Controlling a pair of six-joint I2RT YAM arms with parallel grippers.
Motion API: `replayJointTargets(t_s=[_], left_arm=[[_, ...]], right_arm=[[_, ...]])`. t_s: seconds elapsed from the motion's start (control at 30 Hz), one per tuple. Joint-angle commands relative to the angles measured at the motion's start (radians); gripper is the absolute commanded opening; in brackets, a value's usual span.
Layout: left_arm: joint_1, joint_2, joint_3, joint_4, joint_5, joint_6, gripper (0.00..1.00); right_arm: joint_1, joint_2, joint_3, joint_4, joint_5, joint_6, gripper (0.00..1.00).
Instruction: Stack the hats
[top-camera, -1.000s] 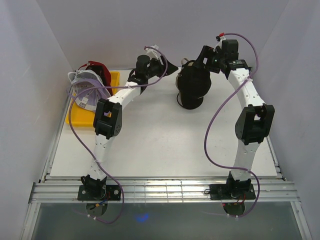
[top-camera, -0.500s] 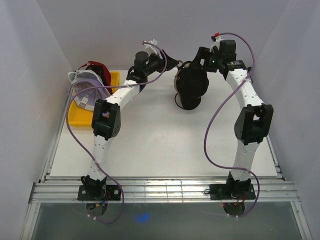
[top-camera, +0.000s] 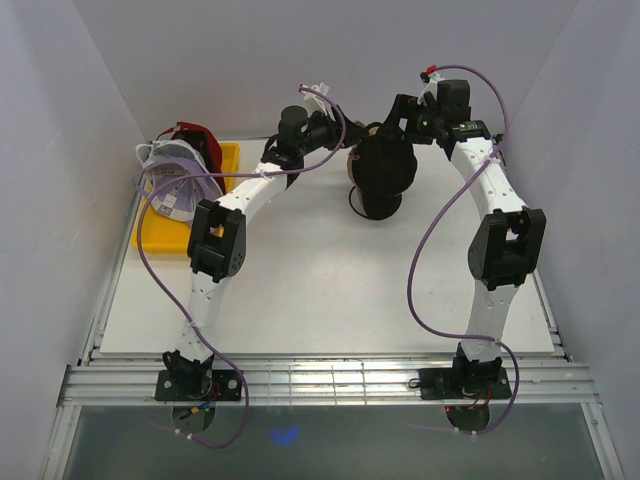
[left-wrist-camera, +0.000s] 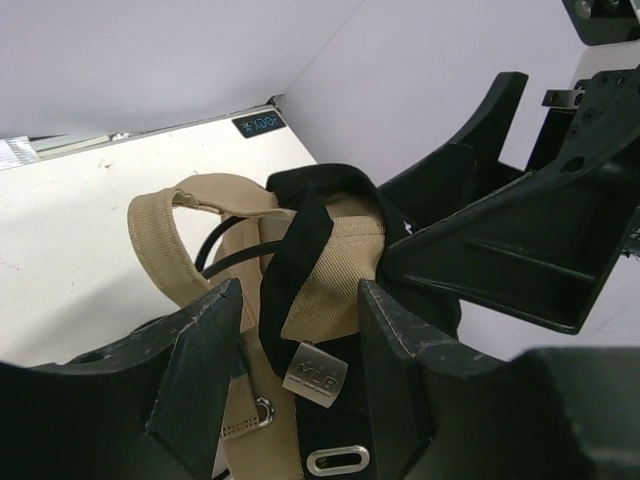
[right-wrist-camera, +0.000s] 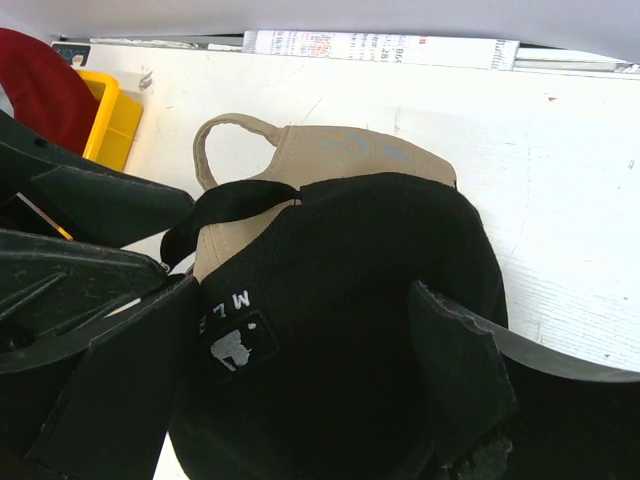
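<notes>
The black hat (top-camera: 380, 180) stands high over the back middle of the table, brim hanging down. My right gripper (top-camera: 398, 128) grips its crown (right-wrist-camera: 370, 260) from behind, both wide fingers against the fabric beside the small white logo. My left gripper (top-camera: 347, 133) is open at the hat's back opening. Its fingers (left-wrist-camera: 205, 345) straddle the black back strap (left-wrist-camera: 295, 240) and metal tag without touching them, tan lining behind. The dark red hat (top-camera: 195, 135), lavender hat (top-camera: 185, 172) and white hat (top-camera: 150, 158) are piled together at the far left.
The yellow tray (top-camera: 165, 235) lies under the pile by the left wall; its corner (right-wrist-camera: 115, 125) shows in the right wrist view. White walls close in the back and both sides. Purple cables loop off both arms.
My left gripper has swung right and reached the black hat's back strap, its jaws narrowing slightly. The right gripper and the hat have shifted a little left.
</notes>
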Motion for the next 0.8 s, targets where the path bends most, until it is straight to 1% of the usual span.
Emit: replayJointTargets(t_s=[0.0,0.27,0.4,0.5,0.63,0.67,0.77], left_arm=[[-0.006,-0.049,-0.004,-0.001,0.017,0.022,0.6],[-0.007,-0.032,0.003,-0.045,-0.017,0.036,0.47],[-0.007,-0.006,0.031,-0.08,-0.015,0.037,0.35],[-0.007,0.012,0.049,-0.1,-0.008,0.037,0.3],[-0.009,0.022,0.049,-0.107,-0.003,0.036,0.19],[-0.009,0.023,0.049,-0.107,-0.001,0.033,0.14],[-0.009,0.026,0.049,-0.114,-0.015,0.031,0.07]], right_arm=[[0.02,0.012,0.003,-0.123,0.027,-0.049,0.88],[0.021,0.011,0.008,-0.131,0.036,-0.044,0.88],[0.026,0.005,0.005,-0.132,0.045,-0.044,0.88],[0.029,0.0,0.0,-0.134,0.051,-0.044,0.88],[0.032,-0.004,0.002,-0.134,0.056,-0.044,0.88],[0.032,-0.006,0.002,-0.134,0.057,-0.044,0.88],[0.034,-0.009,0.002,-0.135,0.065,-0.041,0.88]])
